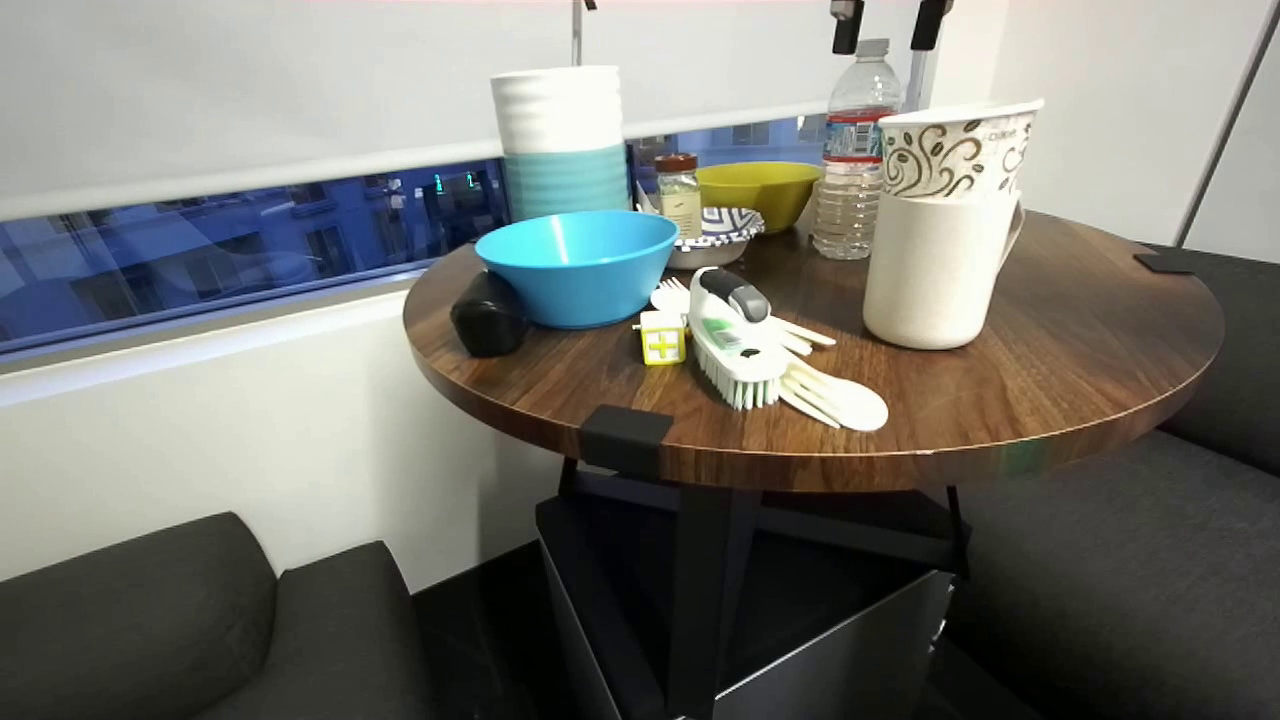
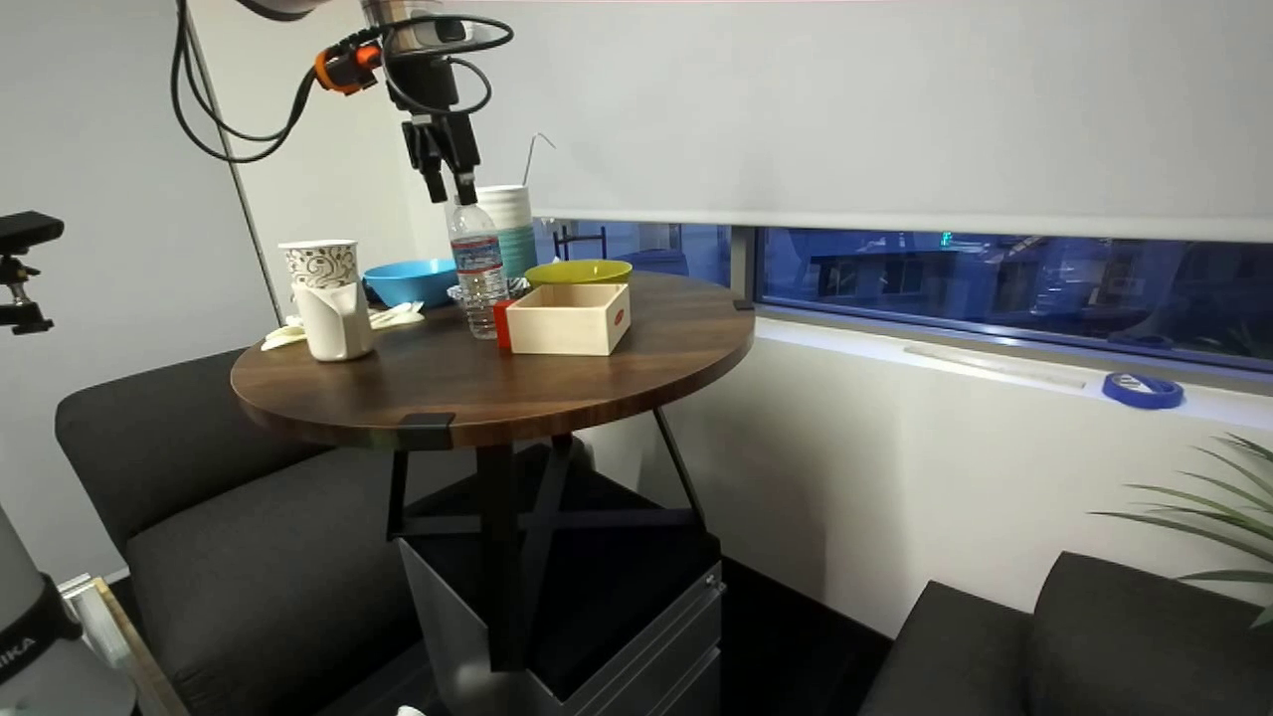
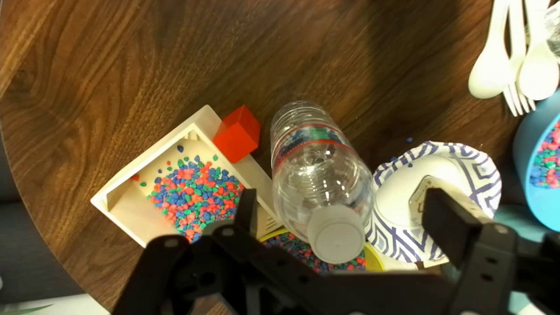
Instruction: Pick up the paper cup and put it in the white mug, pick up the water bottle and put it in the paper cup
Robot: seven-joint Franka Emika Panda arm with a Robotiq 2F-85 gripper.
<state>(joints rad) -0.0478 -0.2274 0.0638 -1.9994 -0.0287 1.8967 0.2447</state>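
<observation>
A: In an exterior view we have the swirl-patterned paper cup (image 1: pixel 945 160) sitting inside the plain white mug (image 1: pixel 925 270), its decorated wall showing above the rim

B: And beyond it we spot the clear plastic water bottle (image 1: pixel 848 190), upright, the gripper (image 1: pixel 886 48) hanging level with its top as we see it. Nearer us, a scrub brush (image 1: pixel 735 340) lies among white plastic cutlery (image 1: pixel 855 400), the blue bowl (image 1: pixel 585 290) close by

A: In an exterior view we get the gripper pointing down at the bottle's top, and the bottle stands on the round wooden table (image 2: pixel 457 388) between the mug and a pale wooden box (image 2: pixel 557 333), a red block (image 2: pixel 501 325) right beside the box

B: So what do we make of the grip?

A: In the wrist view we see it plainly: fingers (image 3: pixel 448 227) wide apart, nothing held, the bottle's top showing in the gap between them

B: And we look down into that box too, with red, blue and green pebbles (image 3: pixel 197 188) inside, while a patterned paper bowl (image 3: pixel 483 173) sits near the bottle
</observation>
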